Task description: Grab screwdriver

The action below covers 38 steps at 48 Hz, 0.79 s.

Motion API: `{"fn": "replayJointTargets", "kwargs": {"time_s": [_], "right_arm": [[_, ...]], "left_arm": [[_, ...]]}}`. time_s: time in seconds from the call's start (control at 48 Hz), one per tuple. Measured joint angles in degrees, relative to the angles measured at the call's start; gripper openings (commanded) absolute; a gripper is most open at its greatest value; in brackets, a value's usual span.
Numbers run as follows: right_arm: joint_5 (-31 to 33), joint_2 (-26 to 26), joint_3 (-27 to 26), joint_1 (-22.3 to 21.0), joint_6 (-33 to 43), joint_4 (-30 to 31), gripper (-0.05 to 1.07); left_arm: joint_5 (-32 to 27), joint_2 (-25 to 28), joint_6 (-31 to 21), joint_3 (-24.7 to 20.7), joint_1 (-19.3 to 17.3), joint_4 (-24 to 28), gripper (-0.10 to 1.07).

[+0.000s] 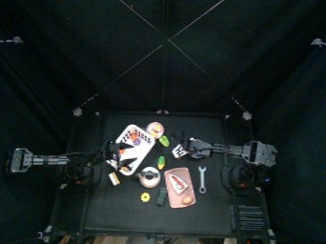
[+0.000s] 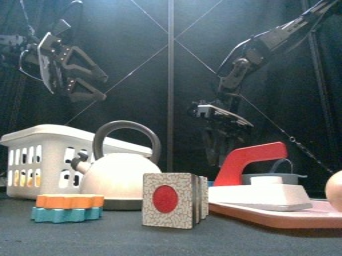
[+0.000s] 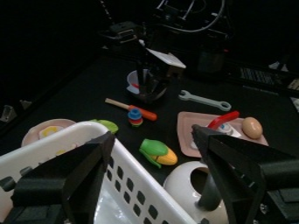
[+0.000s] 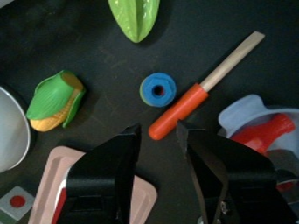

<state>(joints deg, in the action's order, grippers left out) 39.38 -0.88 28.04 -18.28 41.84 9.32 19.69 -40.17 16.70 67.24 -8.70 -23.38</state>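
Screwdriver (image 4: 205,84) lies flat on the table beside the blue ring (image 4: 158,87), just ahead of your right gripper (image 4: 160,144) – jaws apart, empty – so pinch its stiff, light orange handle; left gripper (image 3: 158,153) hangs open above the basket (image 3: 70,175)

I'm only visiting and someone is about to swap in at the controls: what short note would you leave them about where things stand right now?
Right gripper: open, empty, hanging directly above the screwdriver.
Left gripper: open, empty, raised over the white basket, away from the job.
Screwdriver: flat on the table, orange handle and pale shaft, beside a blue ring; a toy corn cob lies nearby.
Done: right arm lined up over the tool.
Left: lower, shut on the orange handle, lift.
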Motion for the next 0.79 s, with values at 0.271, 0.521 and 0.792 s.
{"fn": "replayJointTargets", "kwargs": {"time_s": [0.271,0.521,0.792], "right_arm": [[-1.49,0.7,4.22,2.46,7.21,0.88,0.77],[-5.36,0.18,7.12,2.81,16.79,6.42,0.77],[-7.03,-1.23,7.73,2.9,25.22,12.74,0.82]], "left_arm": [[0.0,0.0,0.0,-0.18,0.18,0.0,1.03],[0.0,0.0,0.0,-0.26,0.09,0.09,1.03],[0.0,0.0,0.0,-0.18,0.18,0.09,1.03]]}}
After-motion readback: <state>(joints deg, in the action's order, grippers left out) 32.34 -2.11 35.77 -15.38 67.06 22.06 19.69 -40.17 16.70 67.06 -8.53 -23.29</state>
